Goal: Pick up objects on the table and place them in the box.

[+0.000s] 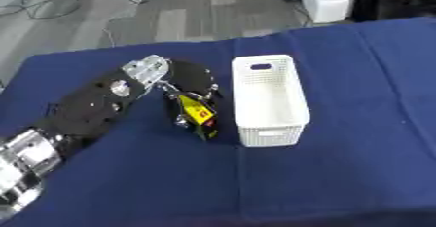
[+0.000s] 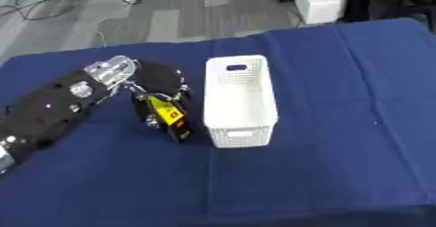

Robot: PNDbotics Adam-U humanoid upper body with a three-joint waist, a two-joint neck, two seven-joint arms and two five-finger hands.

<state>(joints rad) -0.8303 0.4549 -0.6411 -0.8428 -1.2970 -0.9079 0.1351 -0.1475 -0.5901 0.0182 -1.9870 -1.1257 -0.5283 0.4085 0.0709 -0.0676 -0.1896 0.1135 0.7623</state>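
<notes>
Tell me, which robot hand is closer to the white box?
The left. The left hand is just left of the white box, fingers curled round a yellow and black object. The right hand shows in neither view.

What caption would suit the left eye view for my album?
Robot's left hand grips a yellow and black object beside an empty white basket on a blue tablecloth.

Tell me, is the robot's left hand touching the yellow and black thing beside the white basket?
Touching. The left eye view shows the left hand with fingers curled round the yellow and black thing.
</notes>
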